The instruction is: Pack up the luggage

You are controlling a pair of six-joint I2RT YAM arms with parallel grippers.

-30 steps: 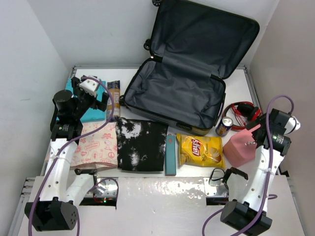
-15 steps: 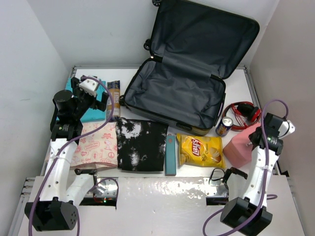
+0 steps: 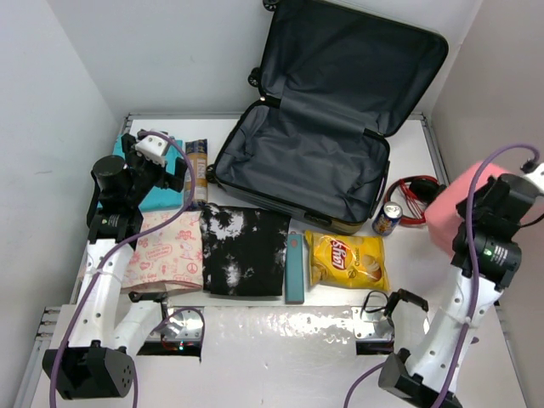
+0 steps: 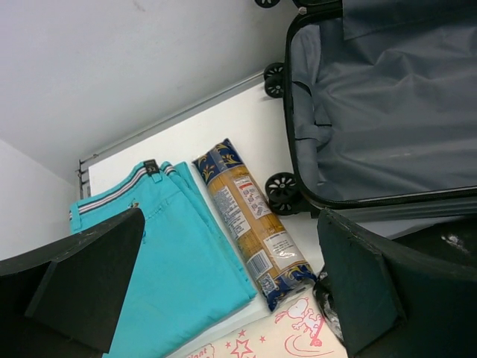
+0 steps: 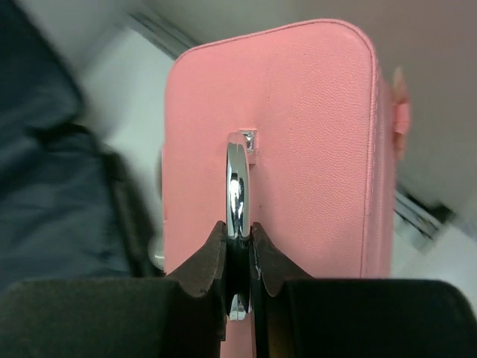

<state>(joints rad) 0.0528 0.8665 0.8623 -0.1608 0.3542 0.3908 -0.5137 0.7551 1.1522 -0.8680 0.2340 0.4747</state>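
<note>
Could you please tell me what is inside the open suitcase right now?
Nothing packed shows inside the luggage: only bare dark grey lining in base and lid. The strip behind its near wall is hidden, as is anything under the lining.

White arm links (image 3: 98, 293), black joints (image 3: 109, 172), purple cables (image 3: 192, 183), black wedge-shaped tool fingers (image 4: 82, 283).

Luggage (image 3: 316, 161) lid cropped above, can (image 3: 387, 219) label unreadable

One each of suitcase (image 3: 306, 170), pink case (image 3: 442, 214), can (image 3: 387, 219), crisp bag (image 3: 347, 262), pasta packet (image 3: 197, 170), headphones (image 3: 415, 190)
</note>
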